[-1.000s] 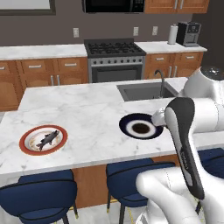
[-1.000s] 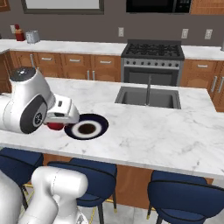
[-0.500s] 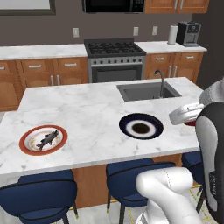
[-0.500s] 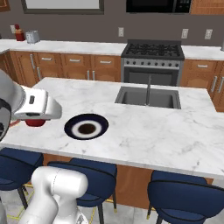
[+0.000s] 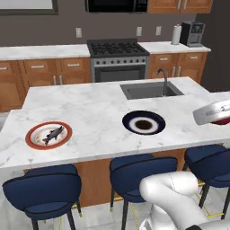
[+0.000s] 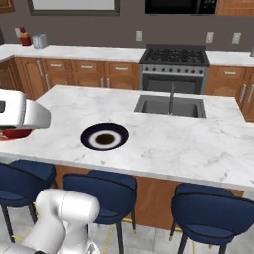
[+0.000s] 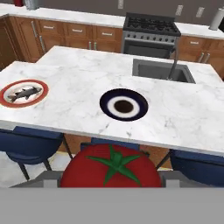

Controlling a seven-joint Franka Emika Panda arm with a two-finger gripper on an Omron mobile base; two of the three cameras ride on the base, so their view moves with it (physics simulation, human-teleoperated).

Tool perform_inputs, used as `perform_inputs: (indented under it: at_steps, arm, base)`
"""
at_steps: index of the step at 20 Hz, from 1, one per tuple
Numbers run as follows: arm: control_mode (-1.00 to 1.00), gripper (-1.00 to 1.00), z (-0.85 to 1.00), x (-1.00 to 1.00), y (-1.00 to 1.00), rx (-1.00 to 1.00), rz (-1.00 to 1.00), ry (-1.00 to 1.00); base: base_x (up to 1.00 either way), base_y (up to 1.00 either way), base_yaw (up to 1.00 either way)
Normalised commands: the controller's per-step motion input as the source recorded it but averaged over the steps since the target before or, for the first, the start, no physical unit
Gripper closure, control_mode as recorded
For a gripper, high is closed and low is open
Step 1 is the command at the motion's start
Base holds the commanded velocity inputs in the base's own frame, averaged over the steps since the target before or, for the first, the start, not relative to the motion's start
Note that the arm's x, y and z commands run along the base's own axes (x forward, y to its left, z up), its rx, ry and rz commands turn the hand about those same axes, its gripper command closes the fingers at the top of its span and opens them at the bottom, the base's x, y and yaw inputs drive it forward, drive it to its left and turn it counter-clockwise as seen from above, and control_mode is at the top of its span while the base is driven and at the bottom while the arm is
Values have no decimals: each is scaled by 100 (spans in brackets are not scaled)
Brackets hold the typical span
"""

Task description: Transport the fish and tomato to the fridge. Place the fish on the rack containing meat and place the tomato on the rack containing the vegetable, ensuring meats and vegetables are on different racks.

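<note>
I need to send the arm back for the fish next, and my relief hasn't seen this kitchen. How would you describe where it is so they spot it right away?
Start at the marble island with the sink. At its far end from the sink, near the stool-side edge, sits a red-rimmed plate; the slim dark grey fish lies on it. The only other dish, a dark blue plate nearer the sink, carries no fish.

Fish [image 5: 53,133] on red-rimmed plate [image 5: 33,140]

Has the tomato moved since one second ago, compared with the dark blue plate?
Yes. In the left base view the tomato, held in the gripper, has gone from just beside the dark blue plate to well right of it.
</note>
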Motion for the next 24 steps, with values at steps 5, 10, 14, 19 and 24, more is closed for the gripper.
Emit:
perform_inputs:
  at_steps: [5,10,14,19,24]
  arm:
    - [100,100,0,0,0,0,0,0]
    - [100,100,0,0,0,0,0,0]
    - [100,100,0,0,0,0,0,0]
    - [100,100,0,0,0,0,0,0]
    - [100,100,0,0,0,0,0,0]
  base:
    - [-78,97,2]
    - [-38,100,18]
    - [-14,100,56]
    - [0,96,77]
    - [33,77,71]
